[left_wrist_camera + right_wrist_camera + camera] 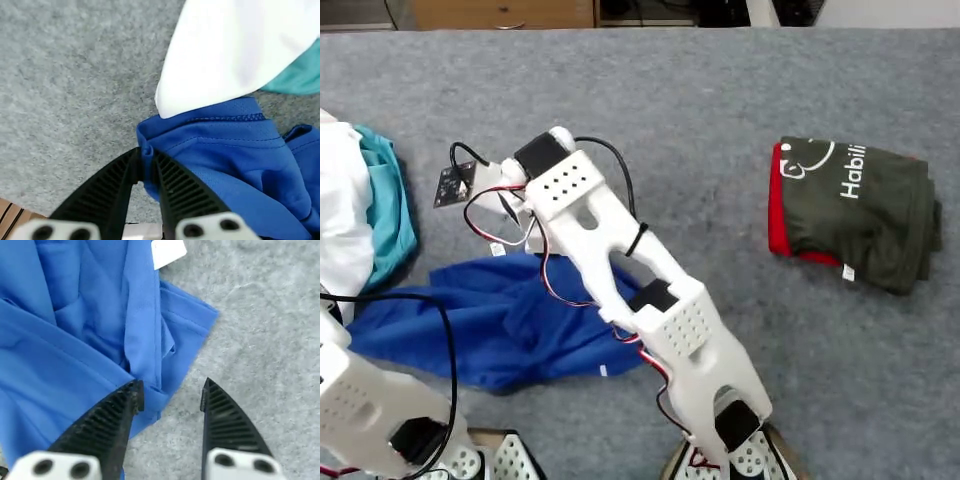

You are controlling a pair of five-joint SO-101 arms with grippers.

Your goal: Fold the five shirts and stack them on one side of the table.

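Pinching blue shirt (500, 330) hem in left gripper (145, 161), with right gripper (172, 390) agape at a far corner: limp, light, probably slippery cloth, best grabbed by seamed edges.

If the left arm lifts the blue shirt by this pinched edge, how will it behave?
Likely floppy: the blue shirt lies in soft creases, so it should drape from the left gripper. It is probably light, since the fabric looks thin. The white shirt overlapping it may drag along.
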